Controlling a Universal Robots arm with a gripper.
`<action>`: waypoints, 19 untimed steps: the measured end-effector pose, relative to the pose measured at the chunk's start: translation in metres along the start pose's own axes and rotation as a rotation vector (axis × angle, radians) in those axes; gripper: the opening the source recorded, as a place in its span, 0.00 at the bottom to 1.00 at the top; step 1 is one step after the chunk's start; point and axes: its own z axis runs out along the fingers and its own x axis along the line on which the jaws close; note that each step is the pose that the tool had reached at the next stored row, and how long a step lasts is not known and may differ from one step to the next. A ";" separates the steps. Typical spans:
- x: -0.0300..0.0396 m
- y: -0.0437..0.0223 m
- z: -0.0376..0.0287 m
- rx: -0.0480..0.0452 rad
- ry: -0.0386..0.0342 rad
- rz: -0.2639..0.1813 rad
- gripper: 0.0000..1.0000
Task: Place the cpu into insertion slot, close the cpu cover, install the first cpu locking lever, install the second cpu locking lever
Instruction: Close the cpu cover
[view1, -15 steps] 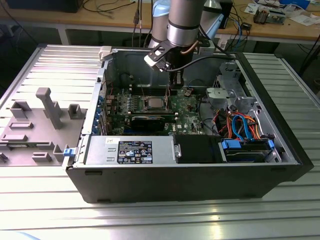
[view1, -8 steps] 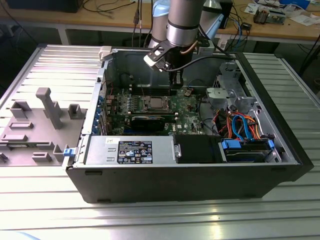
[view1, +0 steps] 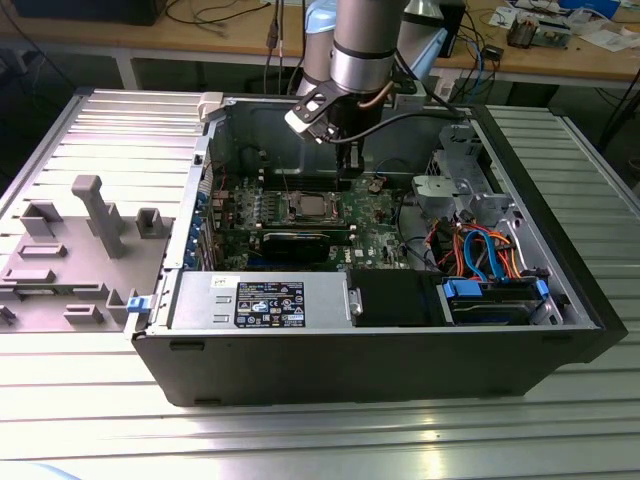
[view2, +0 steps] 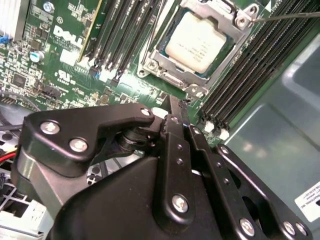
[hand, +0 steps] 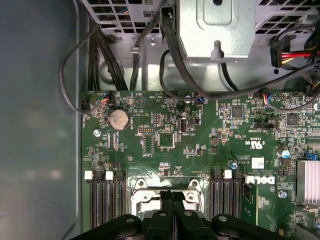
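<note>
The cpu, a pale silver square, lies in the insertion slot on the green motherboard. The cpu cover lies flat around it, and the chip's top shows through its window. A thin metal lever rod runs out from one corner of the socket. My gripper hovers just off the socket's edge with its black fingers pressed together and nothing between them. In the first wrist view my gripper partly covers the slot. In the exterior view my gripper hangs a little above the socket, toward the exterior view's right.
Long black memory slots flank the socket on both sides. Inside the open computer case are the power supply, bundled cables and a metal drive cage. A grey fixture plate lies at the exterior view's left.
</note>
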 end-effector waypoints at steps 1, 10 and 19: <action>0.0000 -0.0013 0.0005 0.0003 -0.0001 -0.003 0.11; -0.0001 -0.0238 0.0059 0.0015 -0.0002 -0.030 0.11; -0.0003 -0.0438 0.0131 0.0134 0.0001 -0.030 0.11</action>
